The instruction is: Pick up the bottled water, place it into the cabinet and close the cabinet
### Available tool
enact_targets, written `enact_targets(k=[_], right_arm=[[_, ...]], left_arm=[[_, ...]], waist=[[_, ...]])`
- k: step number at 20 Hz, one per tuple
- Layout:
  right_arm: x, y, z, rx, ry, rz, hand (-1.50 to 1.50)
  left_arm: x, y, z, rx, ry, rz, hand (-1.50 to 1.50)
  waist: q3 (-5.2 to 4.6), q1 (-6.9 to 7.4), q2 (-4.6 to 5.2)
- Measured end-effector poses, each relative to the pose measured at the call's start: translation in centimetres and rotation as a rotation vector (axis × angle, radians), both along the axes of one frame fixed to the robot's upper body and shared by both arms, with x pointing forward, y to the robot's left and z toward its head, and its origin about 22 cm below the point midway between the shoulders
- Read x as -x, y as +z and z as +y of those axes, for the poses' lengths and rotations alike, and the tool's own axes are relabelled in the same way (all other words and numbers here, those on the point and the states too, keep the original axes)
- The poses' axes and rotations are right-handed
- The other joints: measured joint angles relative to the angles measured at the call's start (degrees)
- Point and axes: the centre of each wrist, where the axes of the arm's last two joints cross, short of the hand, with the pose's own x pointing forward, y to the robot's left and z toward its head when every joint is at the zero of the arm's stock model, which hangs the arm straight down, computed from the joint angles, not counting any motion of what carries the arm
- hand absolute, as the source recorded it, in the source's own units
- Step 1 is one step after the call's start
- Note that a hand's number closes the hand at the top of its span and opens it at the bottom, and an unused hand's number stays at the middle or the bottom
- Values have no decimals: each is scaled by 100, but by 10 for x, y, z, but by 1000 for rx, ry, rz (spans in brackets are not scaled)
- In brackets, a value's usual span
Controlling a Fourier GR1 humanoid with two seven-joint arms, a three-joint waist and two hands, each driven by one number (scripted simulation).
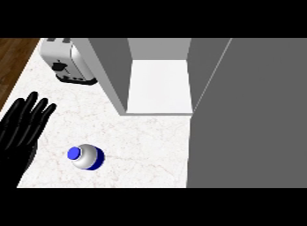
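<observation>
Bottled water with blue cap (86, 157) standing on white marble table (149, 141), just right of black left hand (16, 128): fingers straight, nothing held. Grey open cabinet (159, 75) further back.

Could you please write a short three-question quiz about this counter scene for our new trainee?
1. True or false: the bottle already stands inside the cabinet.
2. Which appliance sits at the counter's far left corner? A) toaster B) kettle C) blender
3. Fill in: the left hand shows at the view's left edge with its fingers ____.

Key
1. False: the bottle stands on the counter, in front of the open cabinet and to its left.
2. A, the toaster.
3. Straight: the hand is open, beside the bottle, and holds nothing.
</observation>
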Motion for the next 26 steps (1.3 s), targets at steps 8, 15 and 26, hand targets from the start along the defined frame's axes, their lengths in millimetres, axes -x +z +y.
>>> enact_targets(k=[8,15,26], right_arm=[[51,13,5,-48,44,115,-150],[72,3,3,-44,52,156,-150],[91,-4,5,-44,43,171,-150]], left_arm=[[41,-1,17,24,-60,123,-150],[63,1,22,-10,-27,164,-150],[64,-41,38,-21,71,192,-150]], waist=[[4,13,-6],[6,-7,-4],[4,-21,-1]])
